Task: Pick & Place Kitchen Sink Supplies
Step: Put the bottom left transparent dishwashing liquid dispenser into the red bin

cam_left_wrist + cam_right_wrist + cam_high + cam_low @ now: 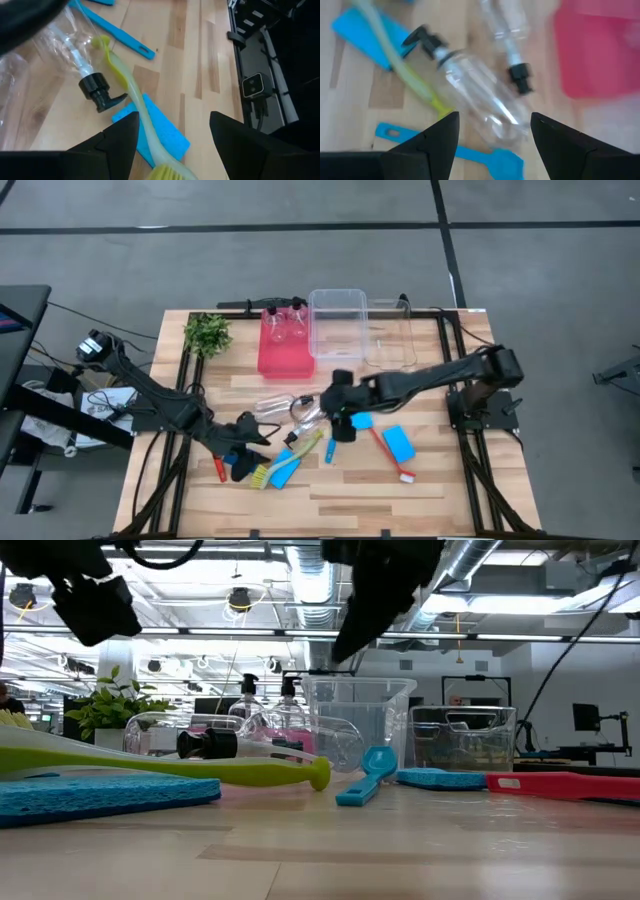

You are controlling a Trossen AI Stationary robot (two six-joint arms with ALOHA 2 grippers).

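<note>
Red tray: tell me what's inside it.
Two clear bottles stand upright at the far end of the red tray; the near end looks bare. Their bases are hidden behind the tray's wall in the low view.

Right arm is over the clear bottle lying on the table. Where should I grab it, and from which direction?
Grip the clear bottle across its wide body, coming straight down from above. It lies on its side on the wood, so the rounded body sits between the open right hand fingers. Avoid the black pump cap: it is narrow, and the yellow-green brush handle lies right beside it.
</note>
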